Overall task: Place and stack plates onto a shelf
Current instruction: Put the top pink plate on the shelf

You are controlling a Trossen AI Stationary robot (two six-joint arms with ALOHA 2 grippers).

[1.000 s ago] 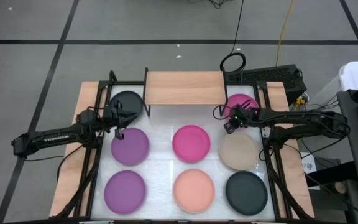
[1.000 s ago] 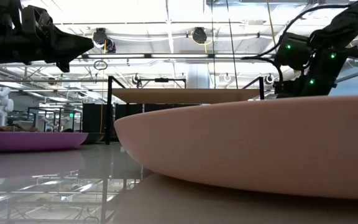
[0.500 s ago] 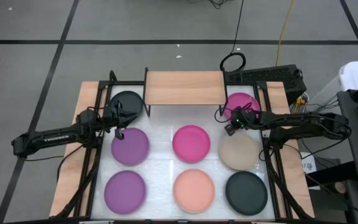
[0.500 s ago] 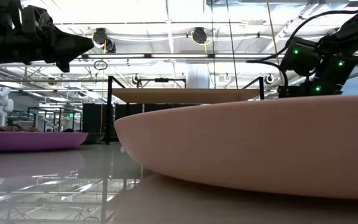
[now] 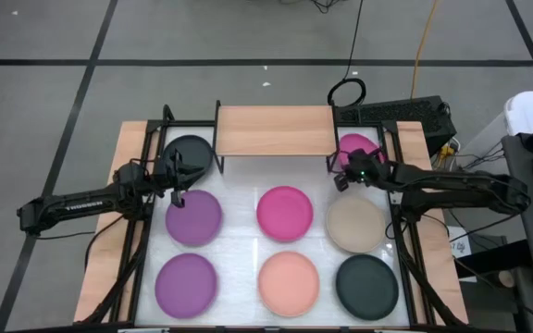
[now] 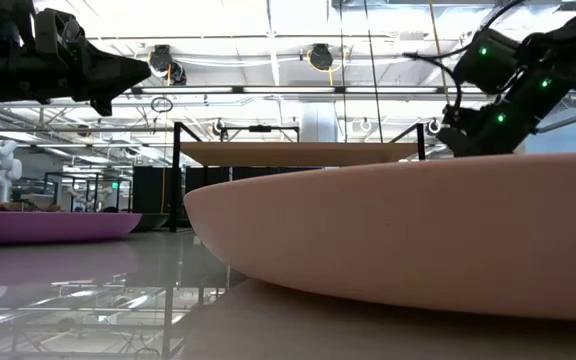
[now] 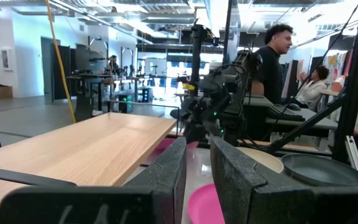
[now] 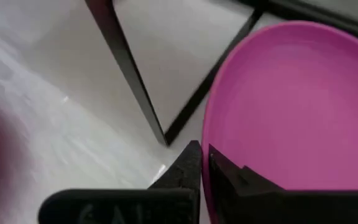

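Note:
The light-wood shelf (image 5: 274, 129) stands on black legs at the table's far edge. Eight plates lie around it: black (image 5: 191, 153), two purple (image 5: 193, 217) (image 5: 186, 282), magenta (image 5: 285, 213), beige (image 5: 354, 225), peach (image 5: 289, 280), black (image 5: 366, 284), and a second magenta plate (image 5: 359, 151) right of the shelf. My right gripper (image 5: 340, 177) is shut on that second magenta plate. My left gripper (image 5: 179, 176) hovers between the far black plate and a purple one, fingers (image 7: 197, 146) slightly apart with nothing between them. My right gripper pinches the magenta plate's rim (image 8: 211, 146) on the side facing the shelf's right legs. One finger (image 8: 188, 163) is outside the rim and the other lies over the plate's inner face. The fingers slant down from the table's right. Whether the plate is lifted, I cannot tell.
The shelf's black leg and brace (image 8: 129, 81) stand close beside the held rim. A black frame (image 5: 401, 231) borders the table's left and right sides. People stand in the room beyond the table (image 7: 272, 56).
My right gripper has dipped beside the magenta plate, closed its fingers on the plate's rim, then risen a little and drawn toward the table's far edge while tipping. My left arm has kept still.

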